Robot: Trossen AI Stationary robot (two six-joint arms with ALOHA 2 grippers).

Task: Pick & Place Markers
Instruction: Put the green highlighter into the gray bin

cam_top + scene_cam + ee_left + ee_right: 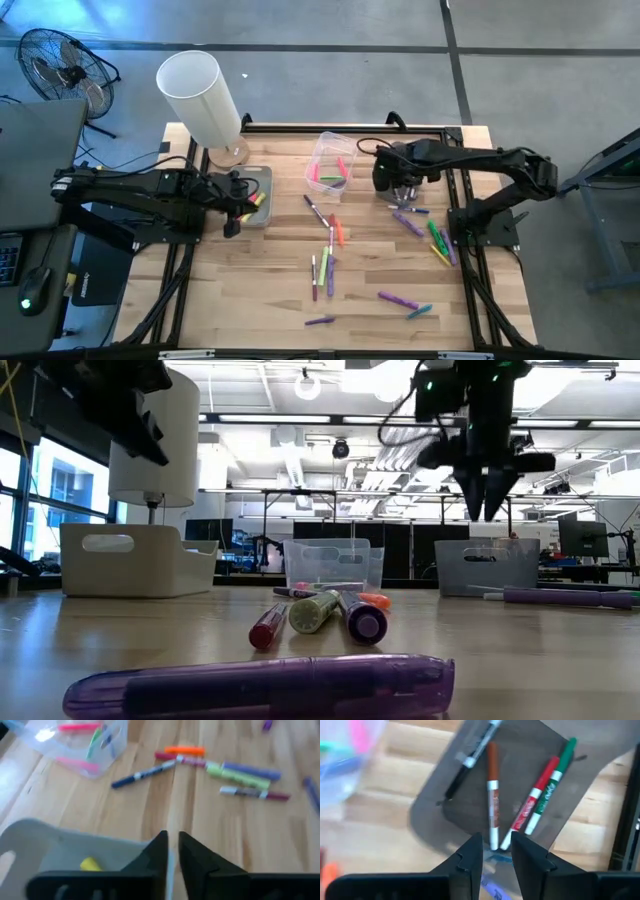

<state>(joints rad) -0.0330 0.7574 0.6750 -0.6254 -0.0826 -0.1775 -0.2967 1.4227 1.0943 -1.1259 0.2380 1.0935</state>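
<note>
Right gripper [492,851] hangs empty with fingers slightly parted above a grey bin [530,750] holding four markers [492,795]. We see the left gripper [172,851] over the white bin [45,845], barely parted, holding nothing. More markers [330,262] lie scattered mid-table.

You look straight down on the whole worktop [260,260] from overhead; the low camera sits at worktop level, facing the room. Both share the clear bin [331,160]. Wrist cameras peer closely downward.
</note>
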